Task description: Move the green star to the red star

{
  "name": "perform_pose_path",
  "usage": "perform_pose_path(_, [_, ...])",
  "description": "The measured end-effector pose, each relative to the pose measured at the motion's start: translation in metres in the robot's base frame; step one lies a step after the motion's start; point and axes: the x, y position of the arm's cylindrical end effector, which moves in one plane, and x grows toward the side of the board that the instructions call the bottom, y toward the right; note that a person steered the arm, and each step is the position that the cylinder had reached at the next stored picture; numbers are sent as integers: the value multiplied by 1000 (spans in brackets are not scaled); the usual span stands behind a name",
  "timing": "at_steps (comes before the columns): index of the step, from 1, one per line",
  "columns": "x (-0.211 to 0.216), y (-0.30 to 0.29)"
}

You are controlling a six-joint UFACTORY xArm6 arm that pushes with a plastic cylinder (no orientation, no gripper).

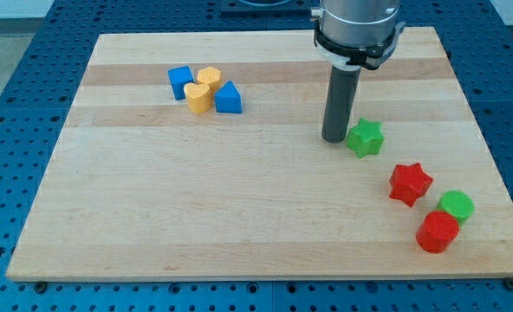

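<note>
The green star lies on the wooden board at the view's right of centre. The red star lies a short way below and to the right of it, with a gap between them. My tip stands on the board right against the green star's left side, touching it or nearly so.
A green round block and a red block sit together below and right of the red star, near the board's right edge. At the upper left, two blue blocks and two yellow blocks cluster.
</note>
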Motion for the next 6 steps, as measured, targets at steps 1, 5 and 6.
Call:
perform_pose_path(1, [-8, 38])
perform_pose_path(5, [42, 60])
perform_pose_path(6, [42, 60])
